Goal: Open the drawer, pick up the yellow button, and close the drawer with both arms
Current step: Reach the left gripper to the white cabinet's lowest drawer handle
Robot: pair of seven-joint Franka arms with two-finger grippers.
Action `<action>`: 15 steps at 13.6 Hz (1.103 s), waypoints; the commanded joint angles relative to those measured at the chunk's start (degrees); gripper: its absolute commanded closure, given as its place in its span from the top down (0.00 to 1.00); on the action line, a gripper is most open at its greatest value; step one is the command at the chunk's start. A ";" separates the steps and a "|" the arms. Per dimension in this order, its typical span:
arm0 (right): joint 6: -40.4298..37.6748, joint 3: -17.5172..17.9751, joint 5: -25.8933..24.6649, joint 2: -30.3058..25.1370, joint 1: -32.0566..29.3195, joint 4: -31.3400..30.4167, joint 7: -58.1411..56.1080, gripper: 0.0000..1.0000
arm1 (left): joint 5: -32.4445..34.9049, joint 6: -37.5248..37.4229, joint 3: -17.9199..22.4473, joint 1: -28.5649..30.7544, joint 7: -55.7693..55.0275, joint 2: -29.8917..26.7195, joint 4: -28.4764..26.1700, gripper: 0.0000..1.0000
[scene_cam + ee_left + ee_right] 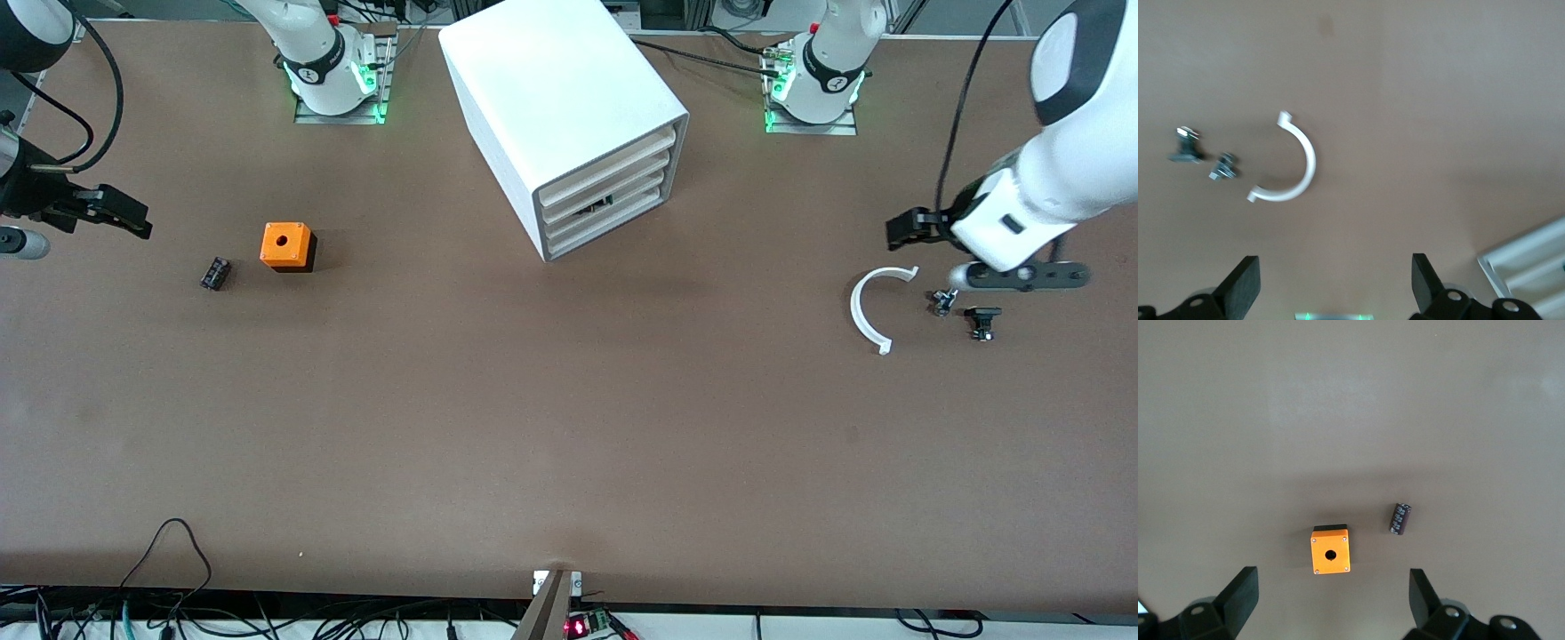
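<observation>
White cabinet (569, 116), top drawer (609, 160) shut. Left gripper (1331, 293) spread wide, empty, over table near white clip (1288, 167); right gripper (1331, 610) likewise near orange cube (1330, 553).

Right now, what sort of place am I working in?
Probably a robotics lab bench: two arms bolted along a brown table, a white drawer cabinet between them, and loose cables along the edge nearest the camera.

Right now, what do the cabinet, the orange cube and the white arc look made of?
Cabinet: likely plastic, smooth matte white walls. Orange cube: probably hard plastic, even orange top on a black base. White arc: thin plastic by its look, uniform white.
</observation>
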 commanded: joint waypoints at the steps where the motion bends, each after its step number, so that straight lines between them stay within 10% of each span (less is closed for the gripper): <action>1: 1.12 -0.19 1.16 -0.66 -0.08 -0.75 -1.27 1.00 | -11.11 -4.28 -0.29 0.48 2.31 6.30 1.71 1.00; 8: 0.95 -0.10 1.51 0.22 -0.16 0.38 -1.28 1.00 | -44.09 -4.56 -3.26 -0.40 12.04 16.69 -12.50 1.00; 15: 1.48 0.07 6.41 2.50 0.10 0.66 -4.36 1.00 | -50.44 7.12 -12.50 -4.26 15.41 16.87 -21.84 1.00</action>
